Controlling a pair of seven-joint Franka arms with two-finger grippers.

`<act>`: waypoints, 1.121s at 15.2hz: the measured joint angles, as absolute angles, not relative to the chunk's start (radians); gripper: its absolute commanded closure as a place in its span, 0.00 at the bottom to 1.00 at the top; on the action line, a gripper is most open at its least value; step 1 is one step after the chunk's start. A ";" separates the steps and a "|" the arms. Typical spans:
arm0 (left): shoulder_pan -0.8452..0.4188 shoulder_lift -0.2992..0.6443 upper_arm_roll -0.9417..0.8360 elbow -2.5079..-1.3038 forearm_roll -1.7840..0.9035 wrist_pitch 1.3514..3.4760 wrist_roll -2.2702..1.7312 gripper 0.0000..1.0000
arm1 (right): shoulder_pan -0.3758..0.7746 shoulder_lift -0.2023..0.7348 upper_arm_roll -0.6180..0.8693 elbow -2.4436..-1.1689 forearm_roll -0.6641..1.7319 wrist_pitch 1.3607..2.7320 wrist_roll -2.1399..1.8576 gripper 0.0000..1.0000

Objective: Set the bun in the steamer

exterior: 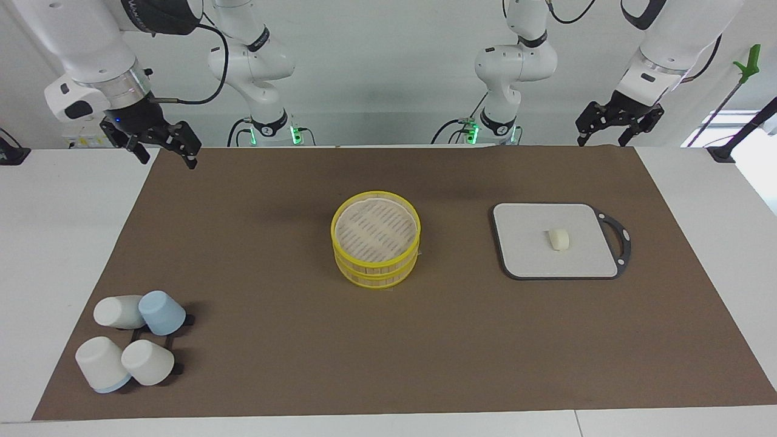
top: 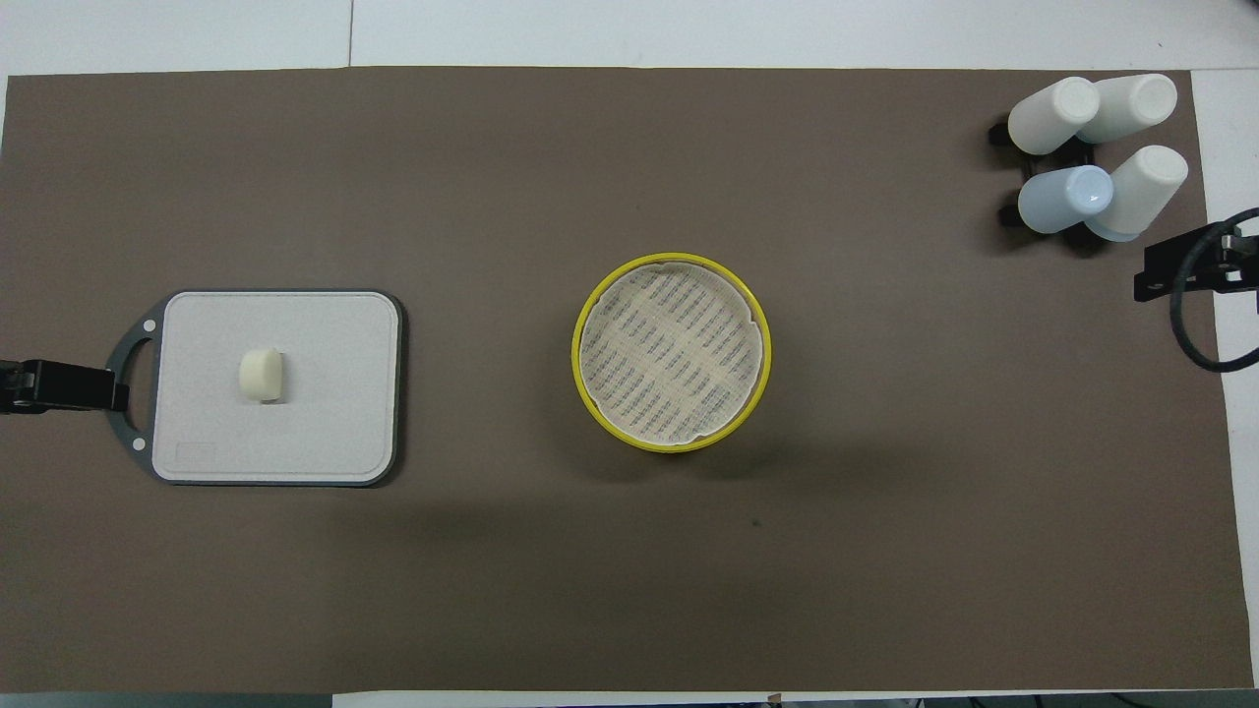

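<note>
Nearest the facing camera, at the lower left of that view, four cups (exterior: 130, 343) lie on a black rack (exterior: 176, 320): three white and one pale blue, all tipped over on its pegs. In the overhead view the same cluster sits at the upper right.

Above them in the facing view, at the upper left, the right gripper (exterior: 162, 150) hangs over the corner of the brown mat (exterior: 243, 340), its black fingers spread apart and holding nothing.

At the centre of the frame stands the steamer (exterior: 376, 240): two round bamboo baskets stacked one on the other, each with a bright yellow rim. The top basket is lined with white paper, through which the slatted base shows as rows of short dark dashes.

Right of centre lies a pale grey cutting board (exterior: 528, 243) with a dark rim and a looped handle. The bun (exterior: 558, 238) rests on its middle, well apart from the steamer. It is a small cream-white lump, rounded on top with one flatter end, smooth and unmarked.

At the upper right the left gripper (exterior: 619, 128) hangs above the mat's edge, fingers parted and empty. Both arms wait.
</note>
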State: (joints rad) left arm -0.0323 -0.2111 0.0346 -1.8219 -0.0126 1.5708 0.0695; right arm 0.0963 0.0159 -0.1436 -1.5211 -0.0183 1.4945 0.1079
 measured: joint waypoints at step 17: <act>-0.032 -0.148 0.035 -2.108 -0.012 1.952 0.072 0.00 | 0.696 0.535 -0.102 -1.203 0.025 1.743 0.739 0.00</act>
